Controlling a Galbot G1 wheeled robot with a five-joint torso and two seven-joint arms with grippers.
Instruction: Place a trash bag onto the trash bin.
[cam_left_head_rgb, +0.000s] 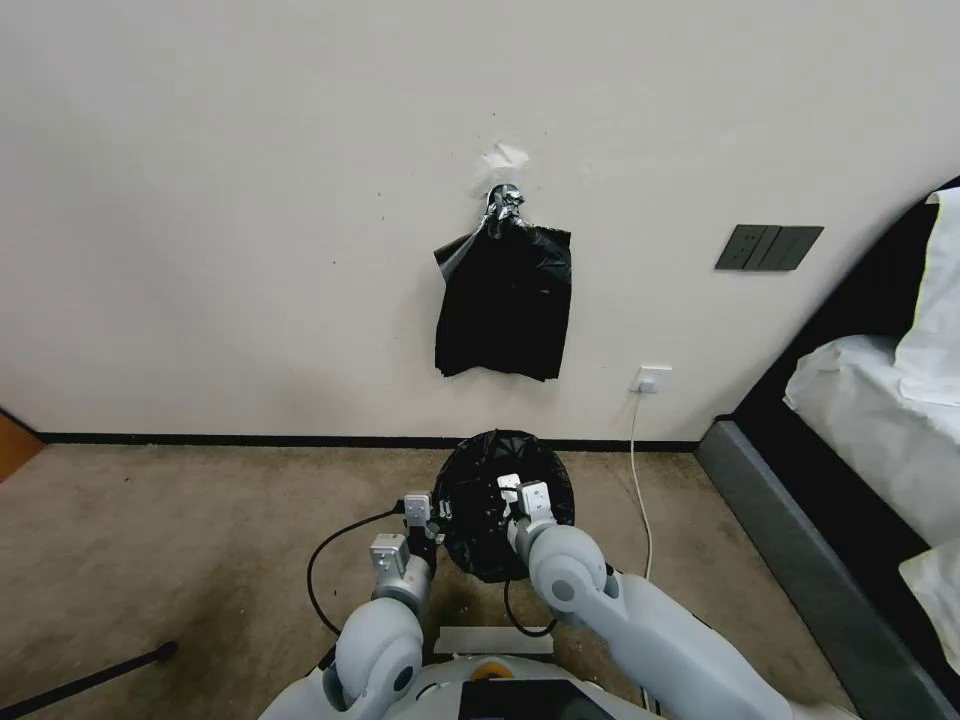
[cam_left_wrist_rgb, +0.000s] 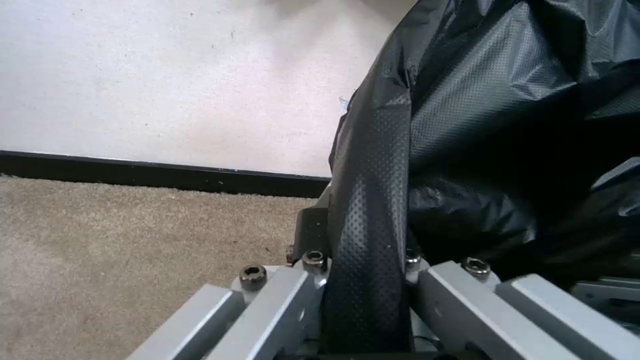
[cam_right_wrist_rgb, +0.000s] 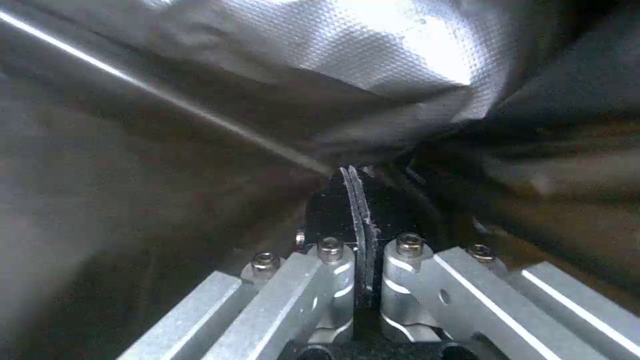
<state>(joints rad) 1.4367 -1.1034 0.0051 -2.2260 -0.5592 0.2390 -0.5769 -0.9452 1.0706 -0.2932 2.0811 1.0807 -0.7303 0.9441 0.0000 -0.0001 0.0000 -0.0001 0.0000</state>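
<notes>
Trash bag (cam_left_head_rgb: 500, 500), glossy black and crinkled, sits on the carpet floor (cam_left_head_rgb: 200, 520) near the wall (cam_left_head_rgb: 250, 200), spread in a round shape that hides whatever stands beneath it. Left hand (cam_left_wrist_rgb: 367, 280) is at its left edge, clenched on a fold of the bag's film that runs between the pads. Right hand (cam_right_wrist_rgb: 359, 210) is pushed among the bag's folds on the other side, pads pressed together, a thin edge of film between them. Above, a flat black bag bundle (cam_left_head_rgb: 503, 300) hangs on the wall.
</notes>
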